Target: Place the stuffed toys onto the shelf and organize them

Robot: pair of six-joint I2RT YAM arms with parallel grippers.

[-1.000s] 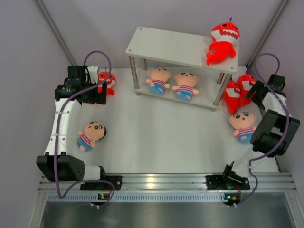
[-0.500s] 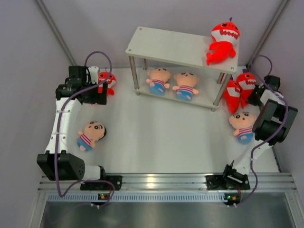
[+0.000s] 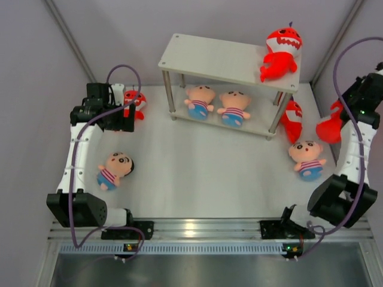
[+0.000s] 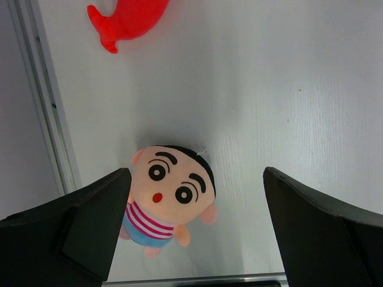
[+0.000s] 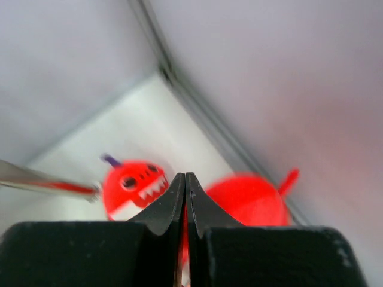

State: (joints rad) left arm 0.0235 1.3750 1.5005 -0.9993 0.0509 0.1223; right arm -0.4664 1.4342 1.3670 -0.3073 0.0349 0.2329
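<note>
Transfer step. Right claw (image 5: 185, 177) pinched shut on red shark plush (image 3: 329, 127), held above the bench (image 3: 197, 161) right of white two-tier metal-legged shelf (image 3: 221, 57). Left claw (image 4: 196, 173) wide, empty. Next, likely: swing onto its top tier.

The white table (image 3: 197, 173) bears four toys. A doll (image 4: 173, 191) lies face up below the gap between the left fingers (image 4: 90, 221). A shark (image 4: 128, 18) lies beyond them, off to their left. Past the right fingers (image 5: 161, 209), left of their tips, a second shark (image 5: 134, 188) sits beside a leg (image 5: 48, 179) of the shelf (image 3: 173, 60). A second doll (image 3: 308, 158) lies nearer the bases than those fingers. The shelf stands at the table's far side, apart from both pairs. A third doll (image 3: 200, 100) and a fourth doll (image 3: 234, 109) lie side by side on its lower board (image 3: 261, 121), and a third shark (image 3: 281, 54) is at the right end of its top board (image 3: 221, 57).
</note>
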